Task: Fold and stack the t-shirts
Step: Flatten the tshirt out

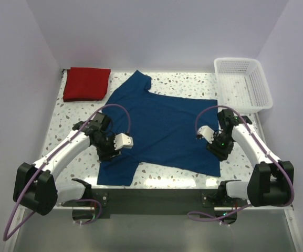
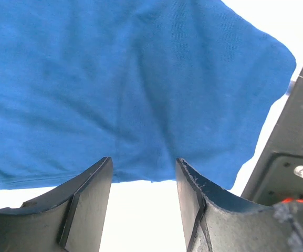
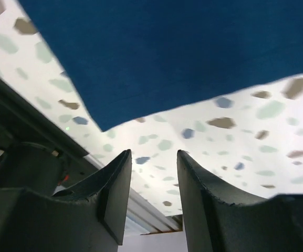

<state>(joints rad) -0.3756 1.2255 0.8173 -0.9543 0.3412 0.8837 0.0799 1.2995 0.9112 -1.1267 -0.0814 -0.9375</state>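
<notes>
The navy blue t-shirt [image 1: 162,126] lies spread flat in the middle of the speckled table. The red t-shirt [image 1: 86,84] lies folded at the back left corner. My left gripper [image 1: 107,152] is open and empty, low at the blue shirt's near left edge by a sleeve. In the left wrist view the shirt's edge [image 2: 140,89] lies just ahead of the open left gripper [image 2: 143,176]. My right gripper [image 1: 218,149] is open and empty beside the shirt's near right corner. In the right wrist view that corner [image 3: 167,63] lies ahead of the gripper [image 3: 154,165], apart from it.
A white lattice basket [image 1: 244,84] stands at the back right corner. The table's front edge with a dark rail [image 1: 156,197] runs just behind both grippers. White walls close in the table on three sides.
</notes>
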